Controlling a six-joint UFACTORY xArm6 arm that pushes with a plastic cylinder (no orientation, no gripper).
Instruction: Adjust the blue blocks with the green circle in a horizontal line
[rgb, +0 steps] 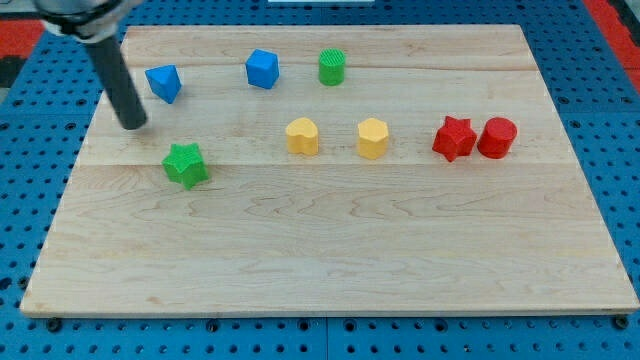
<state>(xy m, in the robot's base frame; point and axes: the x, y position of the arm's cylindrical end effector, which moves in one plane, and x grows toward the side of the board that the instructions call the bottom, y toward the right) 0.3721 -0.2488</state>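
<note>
A blue block (163, 82) of triangular shape sits at the view's upper left. A second blue block (262, 68), cube-like, sits to its right, slightly higher. The green circle (332, 66) stands just right of that cube, at about the same height. My tip (133, 124) rests on the board below and left of the left blue block, apart from it.
A green star (186, 164) lies below and right of my tip. Two yellow blocks (302, 136) (372, 138) sit mid-board. A red star (454, 138) and a red cylinder (497, 137) touch at the right. The wooden board (330, 260) rests on a blue pegboard.
</note>
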